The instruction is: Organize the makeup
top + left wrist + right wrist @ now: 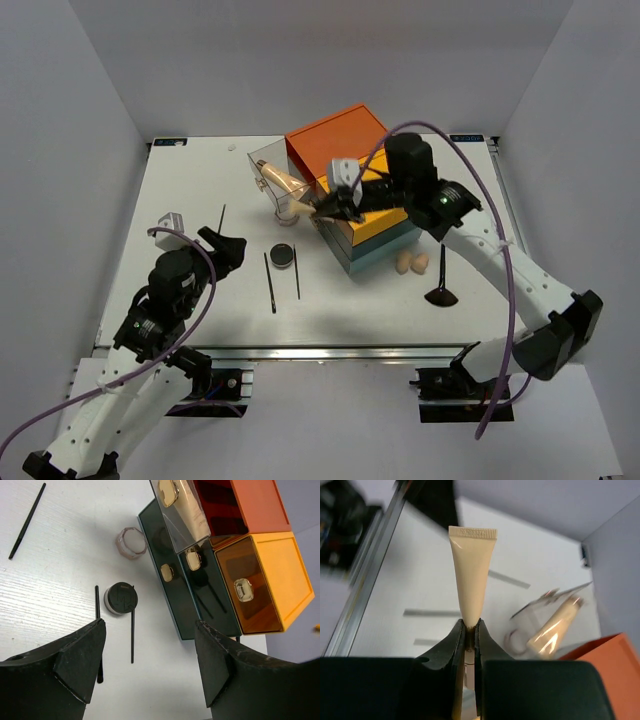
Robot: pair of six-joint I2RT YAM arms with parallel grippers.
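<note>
My right gripper (471, 625) is shut on the cap end of a beige tube (472, 570), which points away from the wrist. Seen from above, the right gripper (325, 210) hovers in front of the drawer box. A second beige tube (280, 182) lies in the pulled-out clear drawer (262, 160). On the table are a black compact (283, 254), two thin sticks (270, 282) (297, 277), a third stick (222, 217), beige sponges (412, 263) and a black flared brush (441, 285). My left gripper (225, 247) is open and empty, near the compact (120, 598) and the pinkish jar (132, 542).
The orange, yellow and teal drawer box (375, 215) stands mid-table, its fronts showing gold knobs (242, 589) in the left wrist view. A small clear part (167, 218) lies at the left. White walls enclose the table on three sides.
</note>
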